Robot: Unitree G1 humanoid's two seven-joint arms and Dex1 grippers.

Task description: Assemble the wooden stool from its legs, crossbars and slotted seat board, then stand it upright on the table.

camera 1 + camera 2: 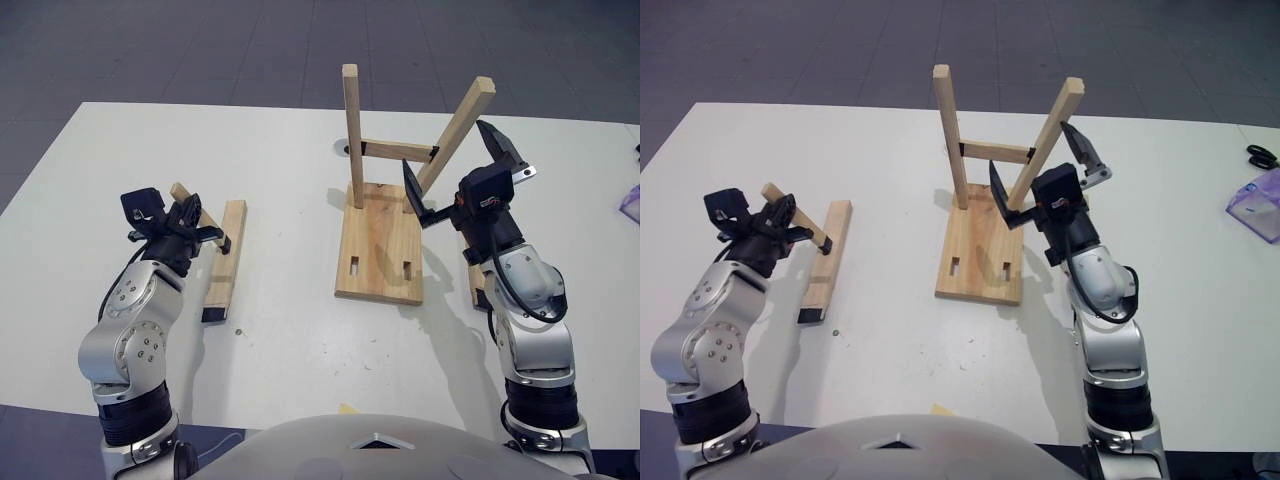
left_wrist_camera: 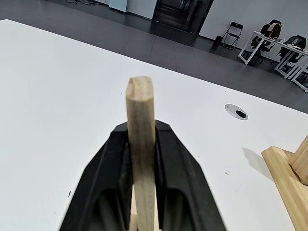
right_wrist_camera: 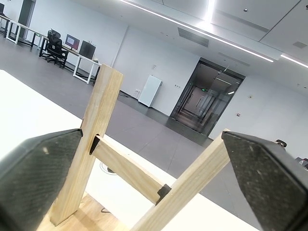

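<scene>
**Stool build: first leg pair in, crossbar being held at a single leg on the left**

On the left, a thin wooden stick (image 2: 140,144) is being pinched by the left gripper (image 1: 195,215). The black fingers (image 2: 180,159) are pressed tight on both sides of it, with its tip poking out past them. The stick looks joined to a flat pale wooden leg (image 1: 224,265) that's lying on the white table (image 1: 100,170), so it's probably a crossbar being fitted to one leg of the second set.

In the middle, the pale rectangular slotted seat board (image 1: 380,245) is lying flat. Two slots (image 1: 356,265) near the robot's edge are being left open. At the far end, an upright wooden leg (image 1: 352,135) and a tilted wooden leg (image 1: 457,125) are being carried by the board, tied together by a short crossbar (image 1: 397,150).

On the right, the right gripper (image 1: 458,172) is being held spread wide around the tilted leg, one finger on each side. Nothing is being squeezed, and whether a pad is touching the wood can't be told.

Best guess is the build is about halfway, with the second pair being readied. Next, that pair would need to be given its other leg and lifted over, its ends lined up with the open slots and pressed down. Meanwhile the leaning leg would need to be steadied or straightened.
</scene>
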